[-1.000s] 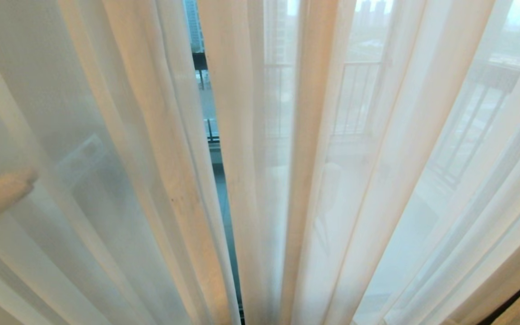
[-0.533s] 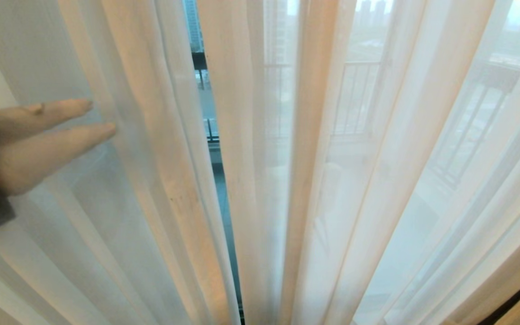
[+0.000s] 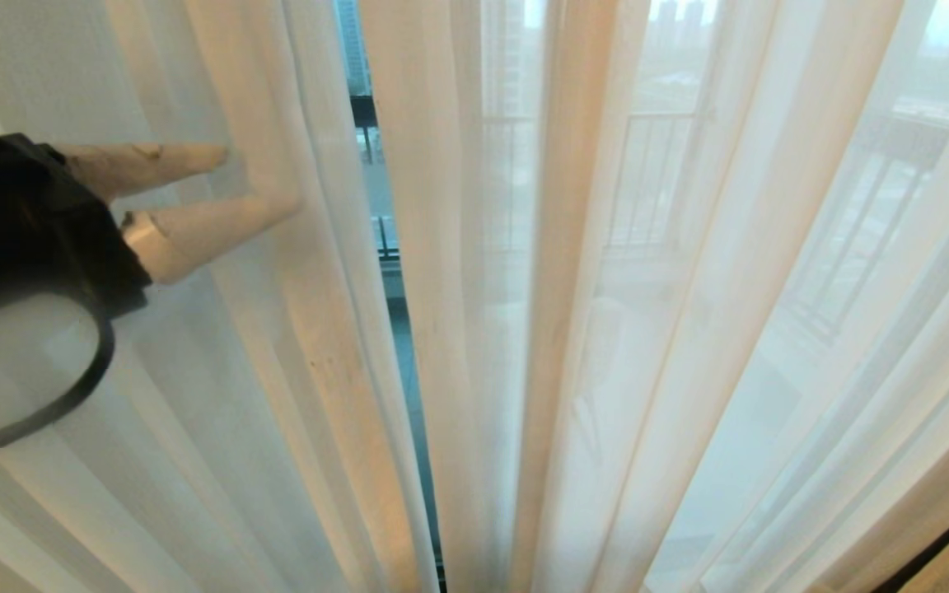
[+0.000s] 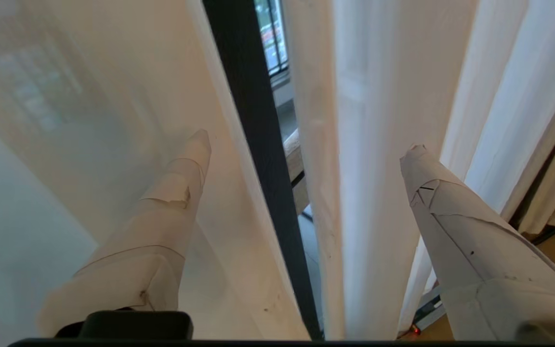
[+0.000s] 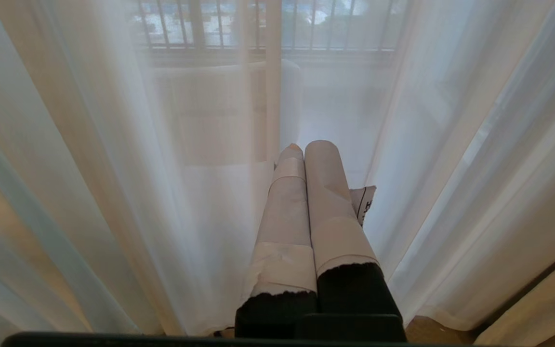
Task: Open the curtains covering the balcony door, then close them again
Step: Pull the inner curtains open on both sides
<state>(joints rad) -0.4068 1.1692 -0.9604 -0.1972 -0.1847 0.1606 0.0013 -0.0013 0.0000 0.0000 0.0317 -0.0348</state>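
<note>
The sheer curtains (image 3: 573, 329) are hanging drawn across almost the whole head view, with only a narrow dark slit left of centre where the balcony door (image 4: 253, 144) frame is showing through. The left tool (image 3: 256, 181) is reaching in from the upper left of the frame with its two taped fingers spread wide and gripping nothing; its lower finger (image 3: 219, 226) is pressing into a fold of the left panel. In the left wrist view the open fingers are straddling the gap, one on each side of the dark frame post. To do this step well, I judge the tool should be settling around one gathered pleat edge at the slit, not a single thin layer, then closing firmly before sweeping sideways, keeping the pull level so the fabric is sliding along its rail and not tugging downward. The right tool (image 5: 306, 149) is sitting parked low before the sheers, its fingers pressed together and empty. No containers are showing in any view.
</note>
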